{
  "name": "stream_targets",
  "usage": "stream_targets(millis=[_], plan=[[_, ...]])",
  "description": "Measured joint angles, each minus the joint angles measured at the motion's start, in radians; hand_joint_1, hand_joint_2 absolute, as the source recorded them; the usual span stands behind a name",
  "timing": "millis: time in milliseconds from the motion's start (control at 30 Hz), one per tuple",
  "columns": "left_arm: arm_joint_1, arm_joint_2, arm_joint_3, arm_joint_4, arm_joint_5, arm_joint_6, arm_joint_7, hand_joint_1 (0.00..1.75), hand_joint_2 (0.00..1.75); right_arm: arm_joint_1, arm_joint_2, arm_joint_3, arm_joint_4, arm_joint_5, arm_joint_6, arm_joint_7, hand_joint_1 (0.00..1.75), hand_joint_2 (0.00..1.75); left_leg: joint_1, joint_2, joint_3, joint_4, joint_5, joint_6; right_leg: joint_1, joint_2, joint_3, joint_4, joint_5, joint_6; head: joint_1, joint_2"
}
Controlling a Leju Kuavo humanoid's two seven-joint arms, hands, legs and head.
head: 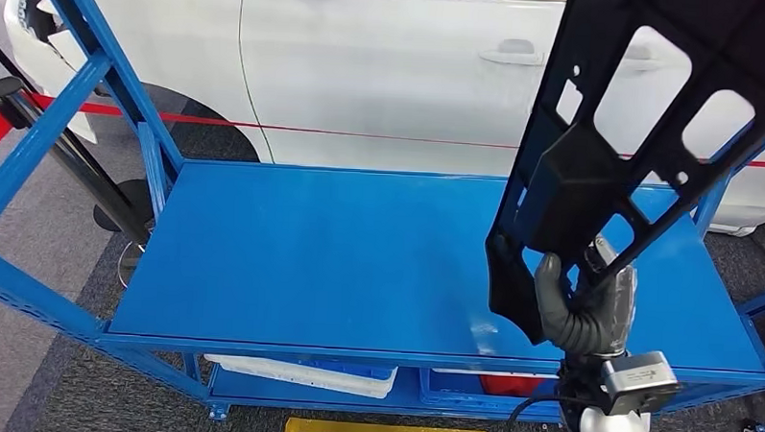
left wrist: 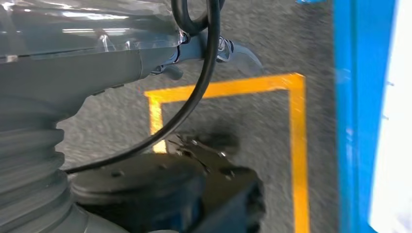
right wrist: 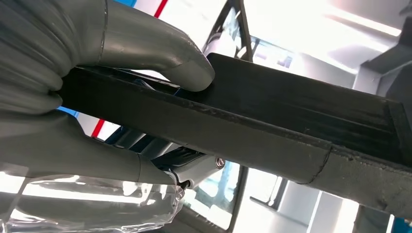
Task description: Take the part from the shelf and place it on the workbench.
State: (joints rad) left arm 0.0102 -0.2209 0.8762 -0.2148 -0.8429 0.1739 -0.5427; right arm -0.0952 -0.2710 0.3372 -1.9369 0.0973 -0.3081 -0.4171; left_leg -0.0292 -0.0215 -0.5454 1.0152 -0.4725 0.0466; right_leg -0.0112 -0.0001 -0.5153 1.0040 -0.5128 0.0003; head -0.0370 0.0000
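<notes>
Gripping part point(head: 641, 119) (thumb point(right wrist: 160, 53) atop): right hand point(head: 592, 305)

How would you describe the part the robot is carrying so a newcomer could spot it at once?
Start at the blue shelf in front of the white car. Above its right end, the right hand grips a black part by its lower end. It is a tall flat frame pierced by large cut-outs.

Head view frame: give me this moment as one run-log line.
right hand: grips black part, raised upright | blue shelf: beneath part | left hand: hanging over floor, holds nothing
</notes>
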Motion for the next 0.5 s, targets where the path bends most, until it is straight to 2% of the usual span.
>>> stream_targets(millis=[300, 500], plan=[[-0.002, 0.000, 0.017, 0.000, -0.010, 0.051, 0.057, 0.00, 1.75, 0.048, 0.004, 0.047, -0.018, 0.027, -0.006, -0.035, 1.75, 1.75, 0.000, 0.000, 0.000, 0.000, 0.000, 0.000, 0.000, 0.000, 0.000, 0.000, 0.000, 0.000, 0.000, 0.000], [-0.004, 0.000, 0.030, 0.000, -0.015, 0.053, 0.098, 0.00, 1.75, 0.109, 0.029, 0.073, -0.023, 0.017, -0.027, -0.082, 1.75, 1.75, -0.001, 0.000, 0.000, 0.001, 0.000, 0.000, -0.001, 0.000, 0.000, -0.001, 0.000, 0.001, 0.000, 0.000]])
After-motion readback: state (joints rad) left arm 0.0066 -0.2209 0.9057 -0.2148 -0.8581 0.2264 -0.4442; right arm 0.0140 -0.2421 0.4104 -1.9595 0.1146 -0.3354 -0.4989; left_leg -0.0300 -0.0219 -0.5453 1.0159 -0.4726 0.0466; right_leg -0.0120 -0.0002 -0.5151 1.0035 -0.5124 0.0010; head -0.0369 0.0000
